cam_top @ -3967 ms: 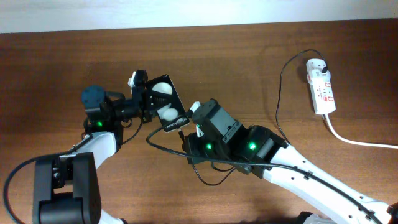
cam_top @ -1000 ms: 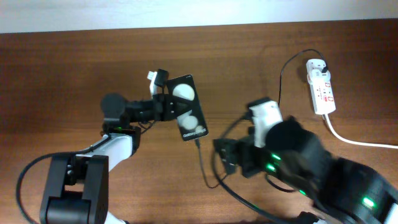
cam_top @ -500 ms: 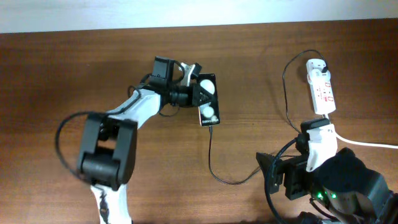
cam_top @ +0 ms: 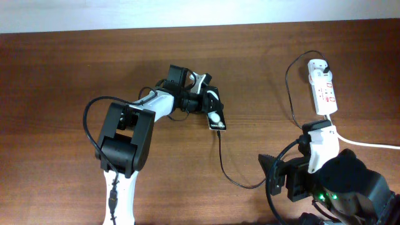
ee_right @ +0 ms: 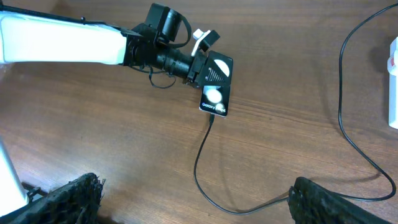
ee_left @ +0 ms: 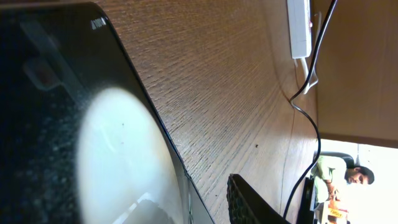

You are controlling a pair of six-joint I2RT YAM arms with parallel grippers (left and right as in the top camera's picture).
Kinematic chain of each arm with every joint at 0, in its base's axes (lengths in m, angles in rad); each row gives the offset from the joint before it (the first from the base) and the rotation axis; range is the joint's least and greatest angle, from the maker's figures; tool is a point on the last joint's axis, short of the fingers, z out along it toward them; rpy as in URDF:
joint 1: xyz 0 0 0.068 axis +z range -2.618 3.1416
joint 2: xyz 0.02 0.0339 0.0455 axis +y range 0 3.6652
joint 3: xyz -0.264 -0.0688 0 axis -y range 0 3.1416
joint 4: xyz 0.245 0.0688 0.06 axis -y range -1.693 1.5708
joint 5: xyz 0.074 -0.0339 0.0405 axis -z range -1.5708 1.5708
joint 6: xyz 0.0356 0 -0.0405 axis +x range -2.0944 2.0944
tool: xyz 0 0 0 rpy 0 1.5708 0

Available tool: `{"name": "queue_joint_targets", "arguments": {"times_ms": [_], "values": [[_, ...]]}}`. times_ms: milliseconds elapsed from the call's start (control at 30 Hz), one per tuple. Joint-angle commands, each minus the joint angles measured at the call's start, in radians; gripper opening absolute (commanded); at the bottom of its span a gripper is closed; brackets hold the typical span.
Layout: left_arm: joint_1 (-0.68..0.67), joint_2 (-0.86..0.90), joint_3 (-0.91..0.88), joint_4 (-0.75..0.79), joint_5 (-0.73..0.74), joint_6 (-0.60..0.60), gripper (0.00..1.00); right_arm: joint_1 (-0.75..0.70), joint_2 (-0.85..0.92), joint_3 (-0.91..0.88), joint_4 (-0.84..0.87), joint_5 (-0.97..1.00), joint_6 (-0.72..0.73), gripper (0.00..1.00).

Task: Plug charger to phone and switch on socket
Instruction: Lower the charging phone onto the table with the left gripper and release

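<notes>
overhead: the left tool (cam_top: pixel 201 100) is letting go of the upper end of the phone (cam_top: pixel 216 114), out over the middle of the worktop (cam_top: pixel 75 62). the charger (cam_top: pixel 222 150) meets the phone's lower edge, loops down across the worktop and climbs back to the socket (cam_top: pixel 324 87) at the far right. the right tool (cam_top: pixel 272 178) sits low on the right, well apart from the socket.

left wrist: the phone (ee_left: pixel 62 124) fills the left side, black with one white round mark, so close that the tool's own fingers are not clear here. beyond it we see the socket (ee_left: pixel 300 31) and the charger (ee_left: pixel 318 146).

right wrist: the right tool (ee_right: pixel 196 186) is spread wide with nothing in it. the left tool (ee_right: pixel 198 59) is letting go of the phone (ee_right: pixel 215 93), and the charger (ee_right: pixel 196 163) tip looks seated in the phone's bottom edge. only an edge of the socket (ee_right: pixel 393 93) shows.

we judge the plugging step done or all but done. switching on the socket is left. we cannot tell the switch position, and neither tool is at it.
</notes>
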Motion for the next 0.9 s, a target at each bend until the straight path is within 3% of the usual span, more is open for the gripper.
{"name": "queue_joint_targets", "arguments": {"times_ms": [0, 33, 67, 233, 300, 467, 733, 867], "values": [[0.001, 0.025, 0.001, -0.010, -0.119, 0.019, 0.57, -0.003, 0.001, 0.005, 0.000, 0.016, 0.004, 0.99], [0.000, 0.025, 0.001, -0.011, -0.123, 0.019, 0.82, -0.003, 0.001, 0.005, 0.000, 0.016, 0.004, 0.99], [-0.002, 0.025, 0.001, -0.011, -0.124, 0.019, 0.99, -0.003, 0.001, 0.005, 0.000, 0.016, 0.004, 0.99], [0.001, 0.025, 0.001, -0.066, -0.179, 0.039, 0.99, -0.003, 0.002, 0.005, -0.001, 0.016, 0.004, 0.98], [-0.018, 0.025, 0.001, -0.112, -0.204, 0.202, 0.99, -0.003, 0.007, 0.005, -0.001, 0.016, 0.004, 0.99], [-0.035, 0.025, 0.001, -0.252, -0.445, 0.254, 0.99, -0.003, 0.060, 0.005, 0.000, 0.016, 0.004, 0.99], [0.002, 0.024, 0.001, -0.282, -0.365, 0.284, 0.99, -0.003, 0.243, 0.005, -0.003, -0.004, 0.005, 0.99], [0.130, -0.069, 0.008, -0.406, -0.437, 0.284, 0.99, -0.004, 0.259, 0.005, -0.015, 0.043, 0.077, 0.99]]}}
